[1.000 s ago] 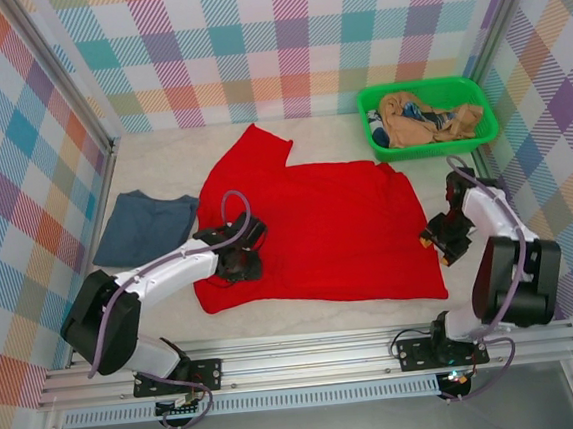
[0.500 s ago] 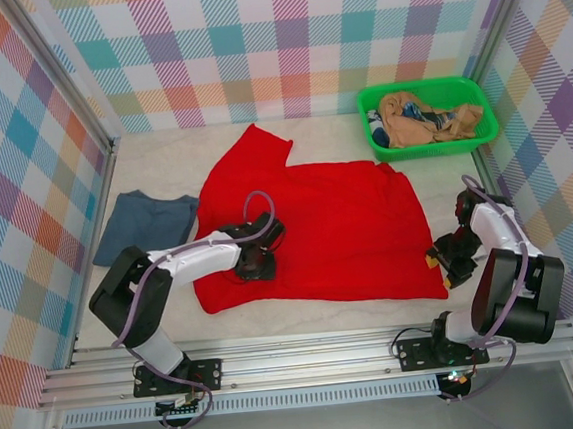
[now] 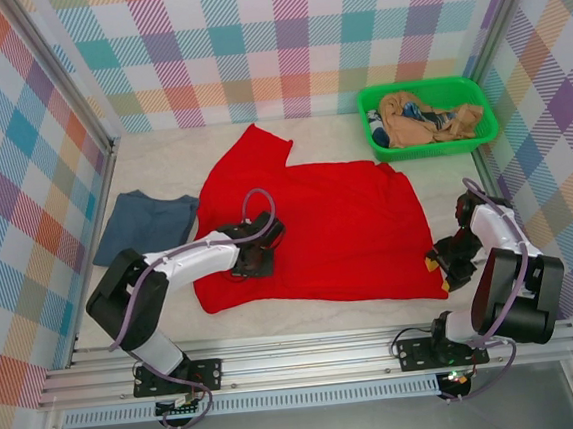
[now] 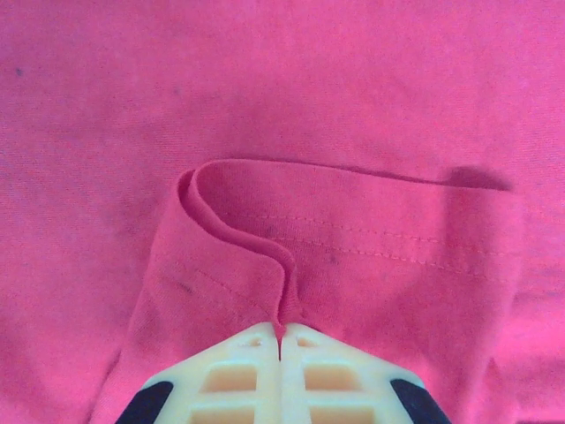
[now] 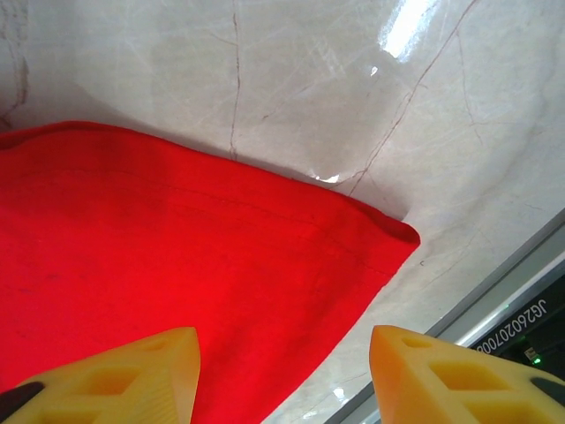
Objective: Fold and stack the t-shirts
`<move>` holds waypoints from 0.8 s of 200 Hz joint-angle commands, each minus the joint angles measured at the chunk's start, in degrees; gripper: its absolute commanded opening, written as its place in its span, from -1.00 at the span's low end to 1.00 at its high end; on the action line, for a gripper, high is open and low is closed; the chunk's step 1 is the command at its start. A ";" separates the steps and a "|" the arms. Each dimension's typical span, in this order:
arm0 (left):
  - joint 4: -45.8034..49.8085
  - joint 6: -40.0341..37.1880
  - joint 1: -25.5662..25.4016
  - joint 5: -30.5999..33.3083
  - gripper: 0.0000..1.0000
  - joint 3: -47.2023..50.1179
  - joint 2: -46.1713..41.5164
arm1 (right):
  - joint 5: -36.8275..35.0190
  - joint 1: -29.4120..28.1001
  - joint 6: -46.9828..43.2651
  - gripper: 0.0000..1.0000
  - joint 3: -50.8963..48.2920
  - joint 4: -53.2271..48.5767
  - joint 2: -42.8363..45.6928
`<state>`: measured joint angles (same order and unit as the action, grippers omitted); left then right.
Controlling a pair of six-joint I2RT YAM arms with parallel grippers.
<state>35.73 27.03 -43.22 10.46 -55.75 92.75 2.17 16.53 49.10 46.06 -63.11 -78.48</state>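
Note:
The big red t-shirt (image 3: 338, 230) lies spread across the middle of the table, one sleeve pointing to the back. My left gripper (image 3: 255, 258) rests on its left part. In the left wrist view that gripper (image 4: 281, 339) is shut, pinching a raised ridge of the red cloth (image 4: 265, 247). The slate-blue t-shirt (image 3: 147, 227) lies folded at the left, apart from both grippers. My right gripper (image 3: 441, 261) stands open at the red shirt's near right corner (image 5: 397, 234). Its yellow fingers (image 5: 150, 371) straddle the hem, nothing gripped between them.
A green basket (image 3: 426, 86) with tan and blue cloth stands at the back right. Plaid walls close in the left, back and right sides. A metal rail (image 3: 309, 353) runs along the near edge, close to the right gripper.
The left gripper moved a little over the red shirt and has shut on a fold of it. The right gripper has moved nearer, down to the shirt's near right corner.

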 commanded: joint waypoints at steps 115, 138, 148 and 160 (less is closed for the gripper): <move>16.27 3.41 2.26 3.39 -1.00 1.68 -22.53 | 2.99 0.94 13.62 0.09 -8.00 -2.77 2.37; 18.84 4.10 3.02 5.29 -1.00 2.08 -25.35 | 2.12 0.95 14.40 -0.04 -9.72 0.75 2.24; 19.22 4.53 3.38 5.86 -1.00 2.32 -26.27 | 1.34 0.89 13.86 -0.17 -10.10 3.58 1.72; 19.59 4.85 3.88 6.30 -1.00 2.70 -26.97 | 0.74 0.90 13.32 -0.20 -9.96 5.66 -0.10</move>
<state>51.35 30.26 -40.62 13.91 -54.22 67.72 4.25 17.06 61.41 36.67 -61.89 -76.53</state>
